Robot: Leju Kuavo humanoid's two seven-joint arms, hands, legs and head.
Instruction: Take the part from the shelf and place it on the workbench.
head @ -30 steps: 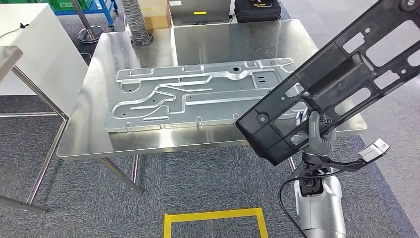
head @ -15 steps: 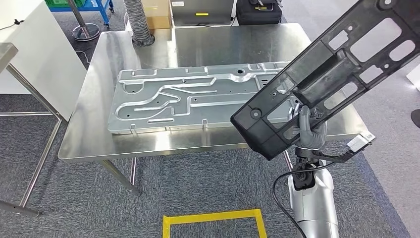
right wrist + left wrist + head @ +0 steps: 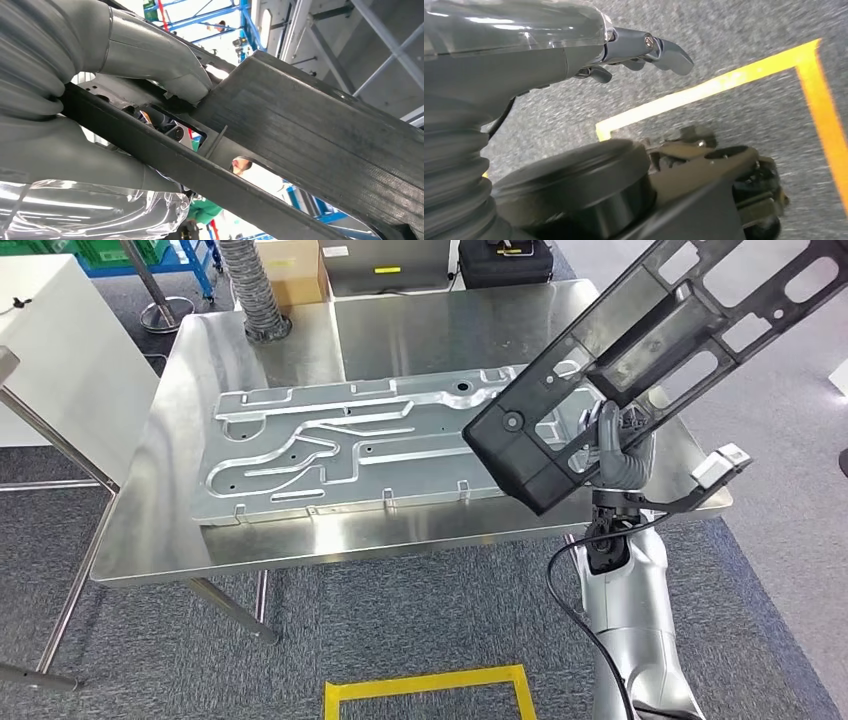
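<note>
The right robot hand [image 3: 618, 455] clamps a black part [image 3: 640, 350] at the frame's right, above the desk [image 3: 150, 530], where a metal panel [image 3: 350, 445] lies; the left robot hand [image 3: 634, 50] hangs empty, fingers apart.

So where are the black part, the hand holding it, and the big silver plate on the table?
black part [image 3: 640, 350], head view, its ribbed middle.
right hand [image 3: 618, 455], head view, the grey fingers under the part.
silver plate [image 3: 340, 455], head view, its grooved middle.

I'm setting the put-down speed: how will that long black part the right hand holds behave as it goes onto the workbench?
The black part looks stiff: it juts out long from the right hand without visible sag. It is probably light for its size, being full of cut-outs. Held near one end, it may swing or twist, and could slide on the metal panel.
</note>
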